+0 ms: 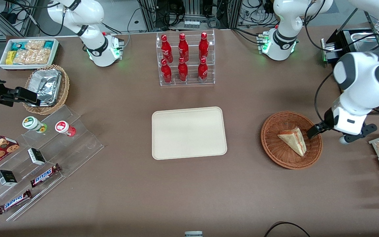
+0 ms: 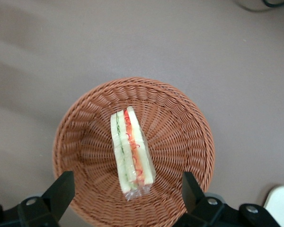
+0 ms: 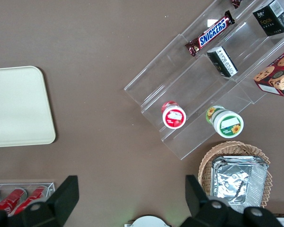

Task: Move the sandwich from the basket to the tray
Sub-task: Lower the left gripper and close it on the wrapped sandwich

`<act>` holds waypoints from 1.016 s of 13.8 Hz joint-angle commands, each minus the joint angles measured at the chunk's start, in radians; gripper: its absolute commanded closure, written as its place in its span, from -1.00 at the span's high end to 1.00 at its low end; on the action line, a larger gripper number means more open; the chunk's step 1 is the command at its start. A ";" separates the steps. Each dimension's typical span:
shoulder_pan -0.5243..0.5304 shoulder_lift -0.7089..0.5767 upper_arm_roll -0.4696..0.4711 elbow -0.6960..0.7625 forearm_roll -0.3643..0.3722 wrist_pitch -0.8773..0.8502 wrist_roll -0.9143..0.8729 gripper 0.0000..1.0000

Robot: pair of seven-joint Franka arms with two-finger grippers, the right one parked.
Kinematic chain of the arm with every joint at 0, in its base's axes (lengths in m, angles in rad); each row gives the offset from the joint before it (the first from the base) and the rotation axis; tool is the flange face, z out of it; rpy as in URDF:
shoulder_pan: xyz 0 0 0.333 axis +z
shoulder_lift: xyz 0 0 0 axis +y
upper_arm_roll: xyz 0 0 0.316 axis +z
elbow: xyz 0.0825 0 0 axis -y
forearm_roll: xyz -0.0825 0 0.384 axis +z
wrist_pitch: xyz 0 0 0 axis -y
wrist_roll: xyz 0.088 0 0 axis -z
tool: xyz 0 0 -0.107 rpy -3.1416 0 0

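Front view: sandwich (image 1: 293, 140) lies in the basket (image 1: 272, 144), right of frame centre, on the brown surface (image 1: 127, 197). Tray (image 1: 188, 132) sits mid-frame, well apart from the basket, nothing on it. Tool (image 1: 312, 132) hangs over the basket rim at the working arm's end, just beside the sandwich, not touching it. Bottle rack (image 1: 185, 59) is above the tray in frame.

Left wrist view: tool (image 2: 125, 189) is spread wide, fingers (image 2: 61, 191) either side of the sandwich (image 2: 131, 150), holding nothing. Sandwich rests mid-basket (image 2: 180, 123), filling edge up.

Right wrist view: tray corner (image 3: 19, 106) at left edge; foil container (image 3: 239, 179) lower right.
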 commanded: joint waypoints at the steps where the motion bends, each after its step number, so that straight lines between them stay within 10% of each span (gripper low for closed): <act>1: -0.004 0.019 -0.005 -0.067 0.018 0.114 -0.129 1.00; 14: -0.021 0.154 -0.027 -0.110 0.018 0.256 -0.185 1.00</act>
